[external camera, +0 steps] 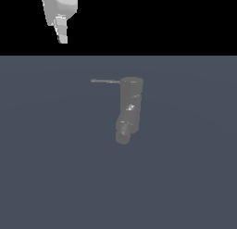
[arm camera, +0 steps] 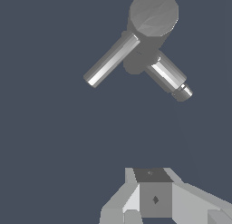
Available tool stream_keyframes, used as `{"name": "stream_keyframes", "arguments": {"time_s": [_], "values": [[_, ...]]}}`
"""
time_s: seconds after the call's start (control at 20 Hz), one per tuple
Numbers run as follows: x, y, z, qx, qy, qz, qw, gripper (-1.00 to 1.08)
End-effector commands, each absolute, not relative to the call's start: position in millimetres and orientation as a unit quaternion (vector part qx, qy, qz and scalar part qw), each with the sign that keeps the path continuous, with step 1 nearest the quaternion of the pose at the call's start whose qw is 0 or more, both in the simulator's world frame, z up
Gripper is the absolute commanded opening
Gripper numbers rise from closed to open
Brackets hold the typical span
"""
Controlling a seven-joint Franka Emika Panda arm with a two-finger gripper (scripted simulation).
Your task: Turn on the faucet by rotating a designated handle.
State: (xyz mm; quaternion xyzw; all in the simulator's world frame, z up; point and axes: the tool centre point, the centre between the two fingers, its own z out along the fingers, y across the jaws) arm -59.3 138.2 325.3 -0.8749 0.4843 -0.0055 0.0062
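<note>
Most of my arm is cut off by the exterior view's upper edge; only my end effector (external camera: pixel 61 31) shows. In the wrist view its fingertips show near the lower edge, but I cannot tell how its jaws stand.

Only non-task item is the floor (external camera: pixel 185 177): flat, uniform slate blue-grey, no markings or texture. In the exterior view it ends at a straight horizontal edge against a solid black backdrop (external camera: pixel 162 19). Wrist view shows the same plain surface.
</note>
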Motion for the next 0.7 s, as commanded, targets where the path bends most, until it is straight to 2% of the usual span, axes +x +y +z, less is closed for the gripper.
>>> {"name": "stream_keyframes", "arguments": {"time_s": [0.0,0.65], "values": [[-47.7,137.9,316.6,-0.861,0.508,-0.005,0.006,-1.00],[13.5,122.9,269.2,-0.777,0.629,-0.003,0.004,-1.00]]}}
